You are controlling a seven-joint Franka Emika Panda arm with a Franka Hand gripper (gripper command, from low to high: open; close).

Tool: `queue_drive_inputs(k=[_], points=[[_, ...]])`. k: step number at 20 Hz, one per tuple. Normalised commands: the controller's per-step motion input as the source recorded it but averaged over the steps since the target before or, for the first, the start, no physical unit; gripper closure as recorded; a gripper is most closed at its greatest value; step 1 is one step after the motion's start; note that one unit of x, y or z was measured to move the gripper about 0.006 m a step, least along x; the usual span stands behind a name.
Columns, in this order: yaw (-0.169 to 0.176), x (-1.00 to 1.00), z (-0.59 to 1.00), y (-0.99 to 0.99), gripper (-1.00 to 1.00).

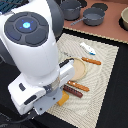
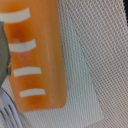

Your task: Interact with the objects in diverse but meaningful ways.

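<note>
Here the hand's state cannot be told above the ridged yellow-orange bread block on the woven mat

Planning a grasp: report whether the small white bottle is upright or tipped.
Tipped: the white bottle lies lengthwise on the placemat.

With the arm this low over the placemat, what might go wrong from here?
1. The arm blocks the exterior view of its tool; whether it is open or shut cannot be told.
2. The wrist view is filled by the orange block, so a descent may press it into the mat.
3. Fork tines lie beside the block and may get knocked.
</note>
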Motion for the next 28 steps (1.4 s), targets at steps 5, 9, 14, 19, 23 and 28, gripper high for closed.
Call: queue_drive_inputs(k=[5, 9, 14, 19, 23, 28], points=[[-0.028, 0.19, 0.48, 0.18, -1.00], [0.000, 0.20, 0.17, 0.08, -1.00], [0.000, 0.19, 0.04, 0.02, -1.00], [0.000, 0.09, -0.10, 0.00, -1.00], [0.000, 0.02, -0.18, 0.00, -1.00], [0.000, 0.01, -0.19, 0.00, -1.00]])
